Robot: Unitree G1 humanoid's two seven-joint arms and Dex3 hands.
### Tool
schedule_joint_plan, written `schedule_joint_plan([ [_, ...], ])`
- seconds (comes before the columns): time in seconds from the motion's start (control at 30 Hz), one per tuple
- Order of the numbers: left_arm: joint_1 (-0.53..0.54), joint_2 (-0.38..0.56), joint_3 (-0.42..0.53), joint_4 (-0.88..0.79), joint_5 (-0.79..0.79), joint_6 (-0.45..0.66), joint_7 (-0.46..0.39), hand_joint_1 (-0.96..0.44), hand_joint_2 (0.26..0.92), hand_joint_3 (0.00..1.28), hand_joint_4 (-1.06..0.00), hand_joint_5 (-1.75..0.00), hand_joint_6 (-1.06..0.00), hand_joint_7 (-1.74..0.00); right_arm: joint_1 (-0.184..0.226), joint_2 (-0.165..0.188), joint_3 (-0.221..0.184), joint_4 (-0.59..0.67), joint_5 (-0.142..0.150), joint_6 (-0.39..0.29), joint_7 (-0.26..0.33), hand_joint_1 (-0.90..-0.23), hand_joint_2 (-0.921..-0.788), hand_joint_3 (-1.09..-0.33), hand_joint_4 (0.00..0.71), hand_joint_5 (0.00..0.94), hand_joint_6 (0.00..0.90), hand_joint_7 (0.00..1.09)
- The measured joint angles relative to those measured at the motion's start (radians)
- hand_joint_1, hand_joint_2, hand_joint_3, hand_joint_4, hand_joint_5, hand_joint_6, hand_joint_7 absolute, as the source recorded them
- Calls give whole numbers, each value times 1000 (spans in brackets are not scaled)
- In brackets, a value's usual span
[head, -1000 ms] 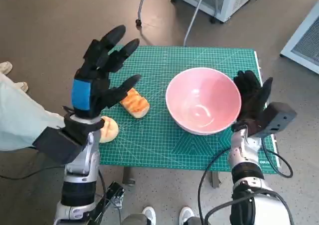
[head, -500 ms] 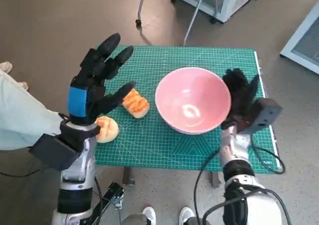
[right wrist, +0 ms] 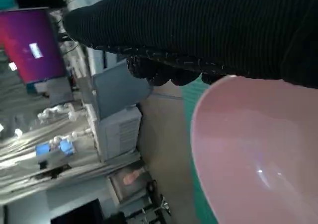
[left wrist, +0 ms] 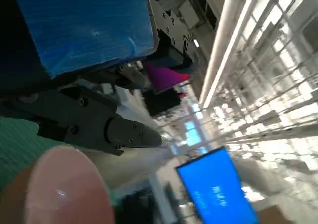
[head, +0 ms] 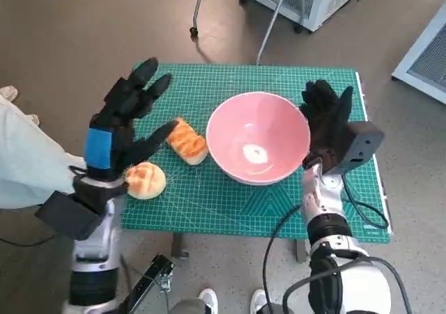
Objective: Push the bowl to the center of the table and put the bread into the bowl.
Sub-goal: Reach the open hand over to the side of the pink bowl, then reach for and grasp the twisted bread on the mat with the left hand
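- Left hand [head: 117, 136]: raised above the table's left area, fingers spread, holding nothing. Hold it clear of the push path until the bowl is placed.
- Round bun [head: 145, 180]: lies just beside and below the left hand, at the edge of the green mat [head: 209, 209].
- Toasted bread slice [head: 187, 141]: lies just past the left hand's fingertips, between that hand and the bowl, close to the bowl's rim. Judged risk: further travel of the bowl may shove this piece; stop short of it.
- Pink bowl [head: 258, 138]: upright and empty, near the middle of the mat. Its right-side wall lies against the right hand.
- Right hand [head: 325, 122]: gloved, fingers extended, flat against the bowl's outer wall, gripping nothing. To push well, keep contact low on the wall and keep the force level, so the bowl slides rather than tips.
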Motion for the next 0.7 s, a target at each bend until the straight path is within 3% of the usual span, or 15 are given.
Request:
schedule_joint_plan([
  [0.2,-20,163,1,56,113,-3,-38,-374,921,84,-410,-1,-495,-108,-24,-43,38,-39,-21,-89,22,-586,-921,-866,328,11,160,625],
  [0.33,-44,239,-13,97,156,-6,-74,-377,917,44,-378,0,-513,-100,-35,-72,60,-86,-18,-157,87,-612,-921,-839,325,7,133,651],
  [0.4,-54,273,-26,110,176,-7,-101,-379,911,30,-368,0,-521,-98,-35,-76,71,-124,-10,-195,150,-632,-921,-822,323,5,108,685],
  [0.5,-73,312,-49,126,190,-7,-144,-368,901,15,-358,0,-531,-94,-33,-75,86,-188,18,-236,254,-653,-921,-800,319,2,76,736],
  [0.7,-146,358,-109,180,222,-1,-229,-292,878,2,-346,0,-536,-80,6,-72,130,-382,117,-248,486,-682,-921,-766,314,0,19,860],
])
